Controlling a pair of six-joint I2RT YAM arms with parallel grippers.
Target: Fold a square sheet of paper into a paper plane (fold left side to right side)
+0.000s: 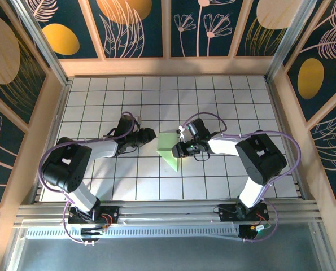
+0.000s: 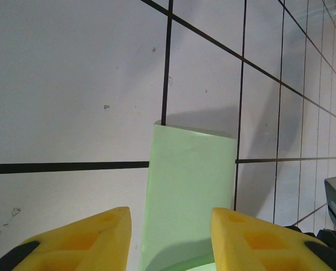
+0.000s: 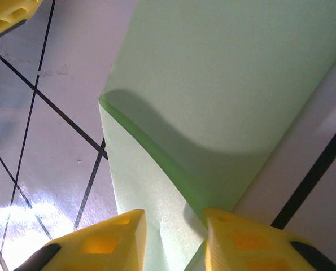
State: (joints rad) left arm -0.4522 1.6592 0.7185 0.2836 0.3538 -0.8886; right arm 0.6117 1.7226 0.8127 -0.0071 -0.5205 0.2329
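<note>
The gridded desk (image 1: 224, 101) carries the folded green paper (image 1: 168, 147) near its middle, with one flap raised. The left hand (image 1: 152, 135) sits partly open at the paper's left edge. The right hand (image 1: 177, 150), fingers apart, straddles the raised fold without clamping it.

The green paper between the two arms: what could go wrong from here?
The paper has an upper flap that looks lifted in the right wrist view, so it may spring back uncreased. The left tool and right tool both straddle its edges with fingers apart; a push might slide or crumple the thin sheet.
</note>
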